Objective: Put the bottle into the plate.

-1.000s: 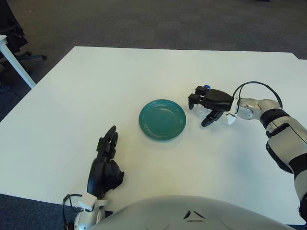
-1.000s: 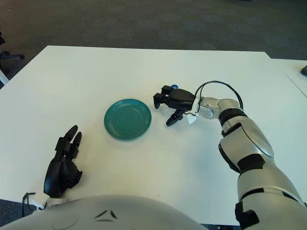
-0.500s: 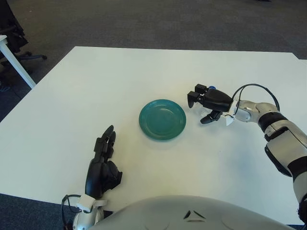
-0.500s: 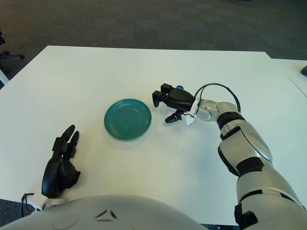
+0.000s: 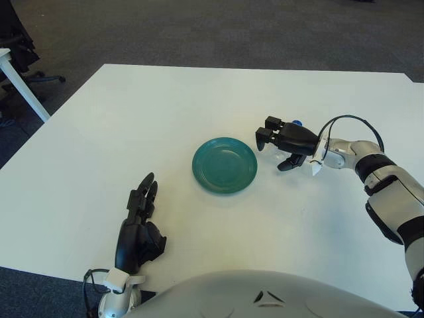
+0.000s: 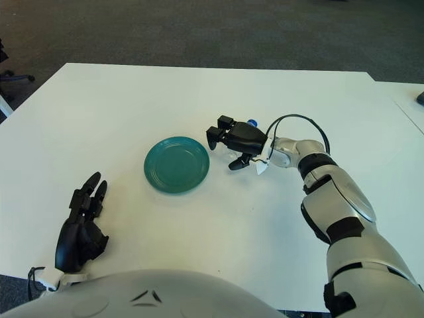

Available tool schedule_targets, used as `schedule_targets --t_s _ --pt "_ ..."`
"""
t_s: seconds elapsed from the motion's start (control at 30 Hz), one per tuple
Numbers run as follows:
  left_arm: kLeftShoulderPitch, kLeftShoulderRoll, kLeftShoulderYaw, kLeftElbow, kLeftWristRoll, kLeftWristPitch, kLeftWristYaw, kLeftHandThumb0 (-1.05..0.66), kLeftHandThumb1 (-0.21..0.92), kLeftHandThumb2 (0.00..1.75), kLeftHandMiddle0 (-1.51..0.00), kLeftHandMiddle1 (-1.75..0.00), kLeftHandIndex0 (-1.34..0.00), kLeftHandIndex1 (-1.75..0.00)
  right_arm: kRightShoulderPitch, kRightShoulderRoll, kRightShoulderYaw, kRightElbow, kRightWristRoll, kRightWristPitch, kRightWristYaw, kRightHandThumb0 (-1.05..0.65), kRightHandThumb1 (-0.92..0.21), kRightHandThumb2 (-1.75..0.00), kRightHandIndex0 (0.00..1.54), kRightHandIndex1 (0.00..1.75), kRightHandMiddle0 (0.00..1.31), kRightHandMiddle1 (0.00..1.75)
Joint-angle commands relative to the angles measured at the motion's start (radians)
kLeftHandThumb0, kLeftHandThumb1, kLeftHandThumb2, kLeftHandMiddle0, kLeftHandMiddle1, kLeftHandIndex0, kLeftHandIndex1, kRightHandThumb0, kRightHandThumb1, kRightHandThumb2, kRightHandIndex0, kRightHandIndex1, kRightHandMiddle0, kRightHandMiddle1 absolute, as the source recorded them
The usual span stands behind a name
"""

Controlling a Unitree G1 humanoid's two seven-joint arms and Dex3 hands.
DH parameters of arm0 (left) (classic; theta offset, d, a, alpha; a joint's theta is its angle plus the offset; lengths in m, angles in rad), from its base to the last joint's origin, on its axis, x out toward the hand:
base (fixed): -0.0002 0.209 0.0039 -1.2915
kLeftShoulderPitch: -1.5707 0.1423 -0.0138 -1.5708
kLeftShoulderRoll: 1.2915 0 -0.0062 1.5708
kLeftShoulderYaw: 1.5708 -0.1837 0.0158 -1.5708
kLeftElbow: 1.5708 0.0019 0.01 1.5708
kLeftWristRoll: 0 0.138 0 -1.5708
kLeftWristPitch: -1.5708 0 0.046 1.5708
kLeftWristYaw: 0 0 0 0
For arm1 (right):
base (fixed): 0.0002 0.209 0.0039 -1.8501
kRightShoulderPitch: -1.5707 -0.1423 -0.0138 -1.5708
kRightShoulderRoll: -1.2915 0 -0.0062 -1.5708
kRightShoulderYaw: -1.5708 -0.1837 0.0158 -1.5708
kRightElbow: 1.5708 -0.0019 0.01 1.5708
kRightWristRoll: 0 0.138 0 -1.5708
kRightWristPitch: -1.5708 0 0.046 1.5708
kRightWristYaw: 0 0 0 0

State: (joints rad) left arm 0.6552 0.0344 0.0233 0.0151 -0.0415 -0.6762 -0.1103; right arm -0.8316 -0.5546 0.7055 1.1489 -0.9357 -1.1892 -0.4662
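Nearest the robot's body, the left hand [image 5: 138,232] shows at the near left part of the white worktop [image 5: 132,132], palm down. Its fingers [image 5: 144,197] are extended, close together and relaxed, and hold nothing. Whether the hand touches the worktop surface cannot be told. It is idle and well apart from all the task items.

Farther out, about the middle of the worktop, lies the teal plate [image 5: 224,165]. It is round, flat on the surface and carries nothing. It is beyond the left hand's fingers and to their right.

To the right of the plate and slightly farther back is the right hand [image 5: 283,140], reached in from the right on a silver forearm [image 5: 358,151] with a black cable [image 5: 351,122] looped above the wrist. Its black fingers [image 5: 268,132] are curled and point toward the plate, stopping just short of its right rim. They appear closed around the bottle [image 5: 296,123], of which only a blue cap shows above the back of the hand; the body of the bottle is partly hidden within the grip. The bottle is therefore in the right hand, beside the plate and outside it. Whether the hand or the bottle touches the worktop cannot be told.

Beyond the far edge of the worktop is dark grey carpet [image 5: 218,30]. At the far left a second white table [image 5: 20,83] shows in part, with a chair base [image 5: 40,77] behind it.
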Motion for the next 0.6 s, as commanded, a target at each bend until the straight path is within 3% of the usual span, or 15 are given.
schedule_targets --t_s 0.0,0.37,0.57 --pt "0.006 0.007 0.007 0.042 -0.006 0.037 -0.003 -0.92 0.92 1.03 -0.27 -0.02 0.0 -0.56 -0.008 0.003 -0.001 -0.014 -0.008 -0.006 -0.008 -0.54 -0.15 -1.52 1.17 1.75 0.75 1.75" --pt "0.001 0.021 0.011 0.046 -0.022 0.04 -0.013 -0.92 0.92 1.02 -0.26 -0.01 0.0 -0.58 -0.004 0.007 -0.001 -0.035 -0.016 0.006 -0.029 -0.54 -0.14 -1.53 1.18 1.75 0.75 1.75" --pt "0.0 0.027 0.01 0.037 -0.035 0.059 -0.02 -0.93 0.92 1.01 -0.25 0.0 0.0 -0.62 0.001 0.025 -0.027 -0.01 0.035 0.013 0.013 -0.54 -0.14 -1.53 1.15 1.75 0.75 1.75"
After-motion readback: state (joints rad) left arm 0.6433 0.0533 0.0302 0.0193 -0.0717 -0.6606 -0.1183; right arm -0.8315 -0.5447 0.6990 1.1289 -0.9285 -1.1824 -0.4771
